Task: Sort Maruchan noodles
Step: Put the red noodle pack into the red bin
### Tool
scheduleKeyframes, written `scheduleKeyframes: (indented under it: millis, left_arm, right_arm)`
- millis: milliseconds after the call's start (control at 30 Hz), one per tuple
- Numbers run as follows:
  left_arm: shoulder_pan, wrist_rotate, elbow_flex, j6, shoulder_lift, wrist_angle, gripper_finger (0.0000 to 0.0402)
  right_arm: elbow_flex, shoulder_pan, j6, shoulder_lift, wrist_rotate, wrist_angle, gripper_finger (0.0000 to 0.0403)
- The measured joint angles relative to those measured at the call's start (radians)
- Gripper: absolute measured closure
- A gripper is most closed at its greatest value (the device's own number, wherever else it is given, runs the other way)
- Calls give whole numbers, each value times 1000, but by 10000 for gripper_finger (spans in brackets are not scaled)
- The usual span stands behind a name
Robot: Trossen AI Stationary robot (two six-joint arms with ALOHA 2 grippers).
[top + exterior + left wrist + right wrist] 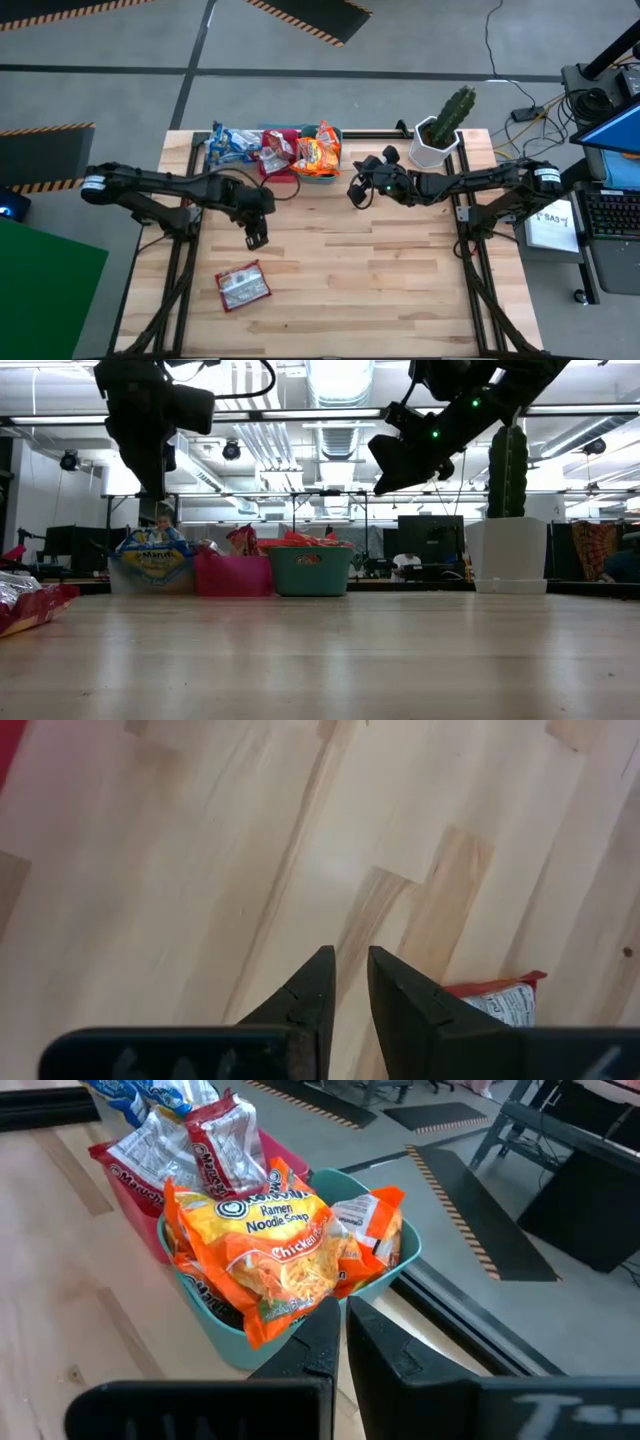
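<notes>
Across my pale wooden plank table (400, 290), three bins sit filled along the far edge. One flat red-trimmed crinkly ramen packet (243, 286) lies alone near the front-left, long axis slightly tilted. My left gripper (255, 238), fingers nearly pressed together and empty, hangs just beyond it, nearer than my right gripper (356, 190), shut by the teal plastic bin (215, 1325).

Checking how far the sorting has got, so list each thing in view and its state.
Left gripper: slightly open, empty, above the bare table.
Right gripper: shut, empty, beside the teal bin.
Teal bin: heaped with orange packets.
Red bin: holds red packets.
Clear bin: holds blue packets.
Loose red packet: flat on the table, unsorted.
</notes>
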Motion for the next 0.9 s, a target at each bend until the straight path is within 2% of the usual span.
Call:
scheduleKeyframes:
  millis: [200, 367, 633, 900]
  left_arm:
    - [-39, -2, 0, -73, 0, -13, 325]
    - [-127, -3, -23, -147, 0, -13, 289]
    - [-276, 20, -86, -439, 0, -12, 232]
    - [-402, 23, -119, -621, 0, 68, 222]
  right_arm:
    - [0, 0, -8, 0, -1, 0, 390]
    - [0, 0, -11, 0, -2, 0, 390]
    - [2, 0, -39, -1, -5, 0, 390]
    - [41, 0, -73, -1, -10, 9, 390]
